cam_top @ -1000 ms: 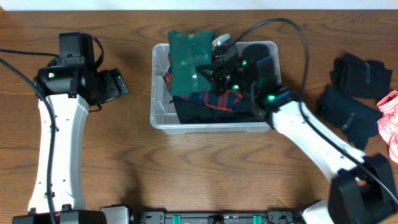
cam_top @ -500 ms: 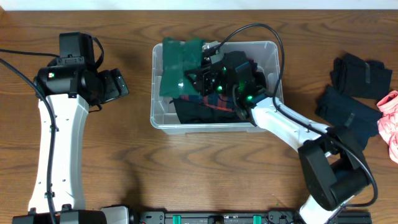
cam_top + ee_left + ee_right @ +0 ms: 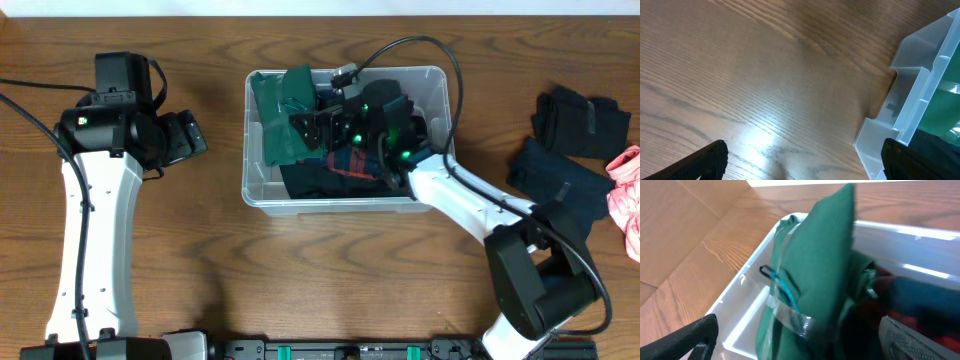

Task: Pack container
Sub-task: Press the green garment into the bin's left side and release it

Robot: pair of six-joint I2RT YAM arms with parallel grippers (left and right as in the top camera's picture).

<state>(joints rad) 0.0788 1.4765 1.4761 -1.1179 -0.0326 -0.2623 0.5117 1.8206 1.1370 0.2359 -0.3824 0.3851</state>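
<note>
The left pincer (image 3: 188, 136) hung over the bench (image 3: 200, 260) just left of the clear plastic container (image 3: 258, 190), wide open and empty, probably to keep clear. In the container's left end a green folded garment (image 3: 278, 125) stood on edge against darker clothes. The right pincer (image 3: 810, 340) straddled it, spread wide and apparently not clamping it.

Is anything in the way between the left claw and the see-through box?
No, nothing visible is. The left claw is open above the bare wooden table, and the container sits just beside it, with only wood showing between them. The green cloth is inside the container, not in that gap.
</note>
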